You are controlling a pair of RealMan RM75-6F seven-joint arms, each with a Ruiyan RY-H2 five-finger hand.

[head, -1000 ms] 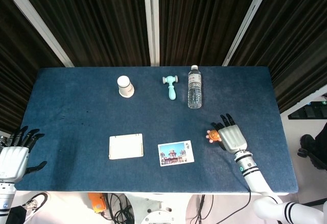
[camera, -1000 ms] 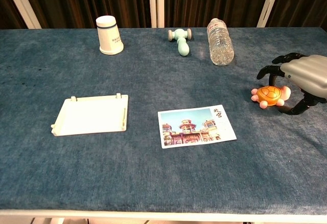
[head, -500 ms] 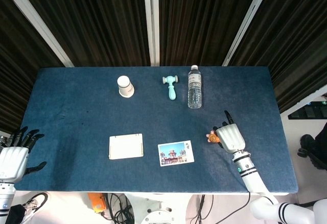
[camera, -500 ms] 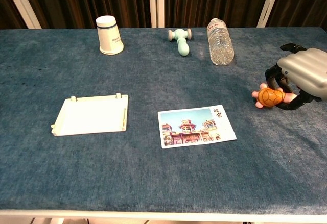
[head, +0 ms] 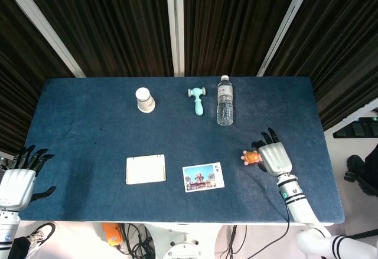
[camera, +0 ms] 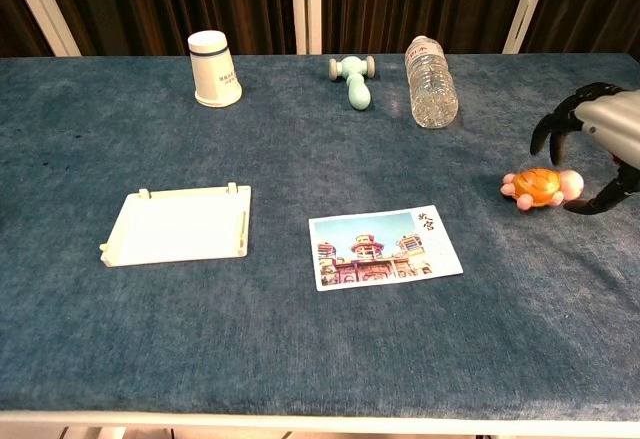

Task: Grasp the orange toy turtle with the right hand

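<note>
The orange toy turtle (camera: pixel 538 187), with its glossy domed shell and pale pink head and feet, sits on the blue cloth-covered desk (camera: pixel 300 359) near the right edge, about midway between front and back. The right hand (camera: pixel 598 145) arches just beside it, dark fingers (camera: pixel 553 123) spread and curved above the shell while the thumb reaches low behind; the hand looks open, and whether any fingertip touches the toy cannot be told. The frame's right border cuts off most of this hand in the chest view. The left hand (head: pixel 18 179) hangs off the desk's front-left corner, fingers apart, holding nothing, partly cropped. Toward the middle front lie a picture postcard (camera: pixel 384 246) and a flat cream plastic lid (camera: pixel 178 224). Along the back edge lie a clear plastic water bottle (camera: pixel 430 83), a mint-green toy hammer (camera: pixel 352 77) and a white paper cup (camera: pixel 213 69).
</note>
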